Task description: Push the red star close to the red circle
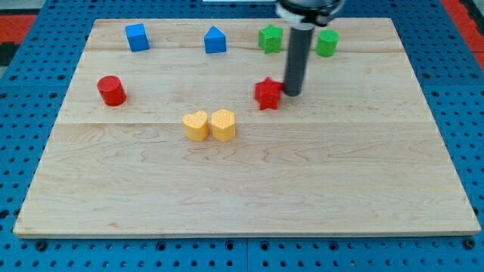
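Note:
The red star (pixel 267 93) lies a little right of the board's middle, in the upper half. The red circle (pixel 112 91) stands far off at the view's left, at about the same height. My tip (pixel 291 93) is just right of the red star, touching or nearly touching its right edge. The dark rod rises from there to the view's top.
A yellow heart (pixel 196 125) and a yellow hexagon (pixel 223 124) sit side by side below and left of the star. Along the top stand a blue cube (pixel 137 37), a blue triangular block (pixel 215 40), a green star (pixel 270 38) and a green block (pixel 327 42).

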